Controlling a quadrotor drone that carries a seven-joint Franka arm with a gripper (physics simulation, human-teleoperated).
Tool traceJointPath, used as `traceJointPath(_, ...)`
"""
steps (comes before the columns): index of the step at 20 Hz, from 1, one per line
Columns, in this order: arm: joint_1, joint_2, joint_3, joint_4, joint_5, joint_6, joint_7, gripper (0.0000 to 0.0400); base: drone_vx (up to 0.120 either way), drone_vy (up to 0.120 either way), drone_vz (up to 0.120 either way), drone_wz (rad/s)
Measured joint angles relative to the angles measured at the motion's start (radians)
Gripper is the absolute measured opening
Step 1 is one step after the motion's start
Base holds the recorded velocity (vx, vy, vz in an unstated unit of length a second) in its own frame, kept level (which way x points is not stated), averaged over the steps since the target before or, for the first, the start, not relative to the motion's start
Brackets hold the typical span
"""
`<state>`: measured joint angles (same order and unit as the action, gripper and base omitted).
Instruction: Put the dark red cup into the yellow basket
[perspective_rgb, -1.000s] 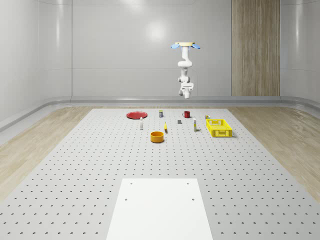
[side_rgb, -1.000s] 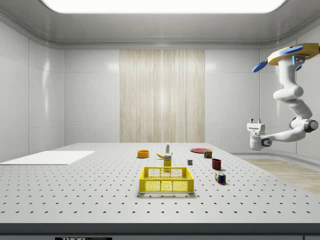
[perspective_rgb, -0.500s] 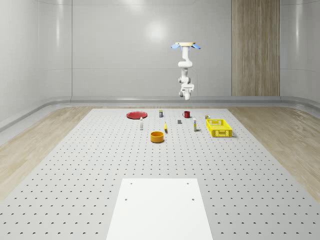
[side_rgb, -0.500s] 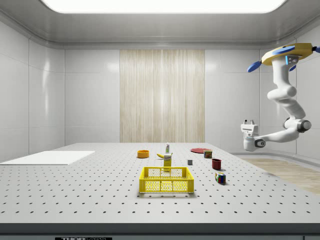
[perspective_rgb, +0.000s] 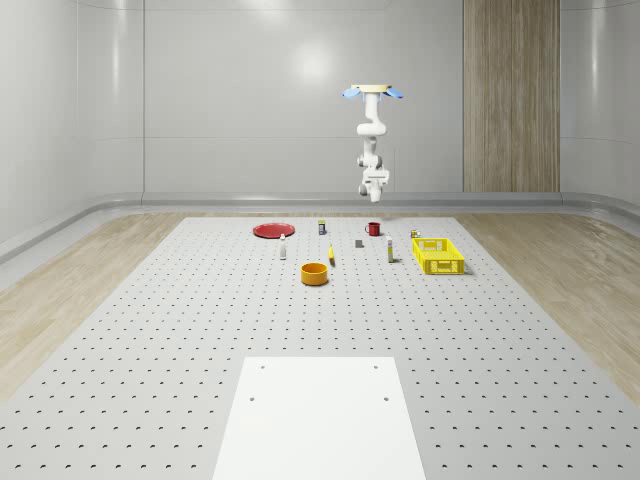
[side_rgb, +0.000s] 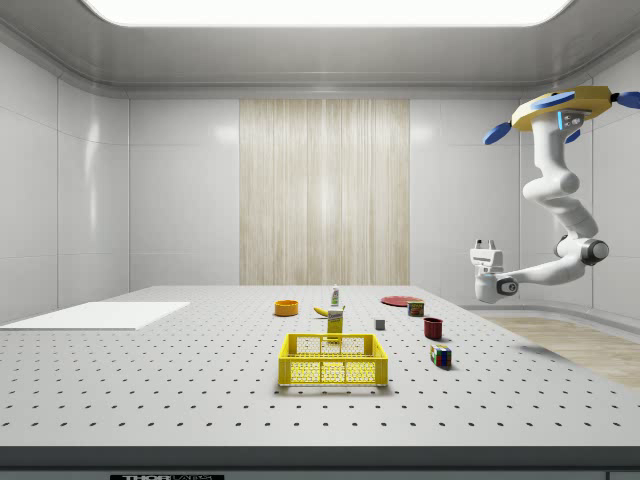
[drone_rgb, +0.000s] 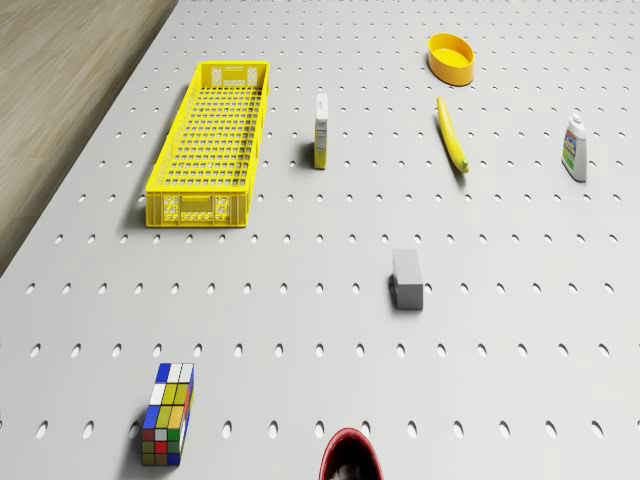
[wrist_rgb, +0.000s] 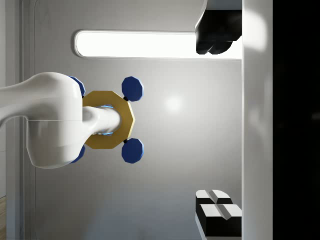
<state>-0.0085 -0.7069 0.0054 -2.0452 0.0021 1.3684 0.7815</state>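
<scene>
Dark red cup (side_rgb: 433, 327) upright on grey perforated table (perspective_rgb: 200, 330), well apart from yellow mesh basket (side_rgb: 333, 360); multicoloured puzzle cube (side_rgb: 440, 355) just beside cup. High above, yellow-bodied drone (side_rgb: 562, 104) hovering near table's far edge, white arm bent, gripper (side_rgb: 485, 243) pointing upward; finger spacing indeterminable.

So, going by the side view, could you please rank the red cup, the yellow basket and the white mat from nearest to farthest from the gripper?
From the gripper, raised above the table's right end:
1. Red cup, just below-left of it.
2. Yellow basket, mid-table, nearer the camera.
3. White mat, at the far left.
</scene>
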Motion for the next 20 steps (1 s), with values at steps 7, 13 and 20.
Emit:
traceJointPath(7, -0.001, -0.004, 0.002, -0.003, -0.002, 0.005, 0.0, 0.04, 0.12, 0.0, 0.0, 0.0)
traceJointPath(13, -0.003, -0.007, 0.007, -0.006, -0.009, 0.01, 0.001, 0.04, 0.087, 0.0, 0.0, 0.0)
traceJointPath(20, -0.008, -0.011, 0.023, -0.01, -0.031, 0.015, 0.004, 0.04, 0.0, -0.04, 0.0, 0.0)
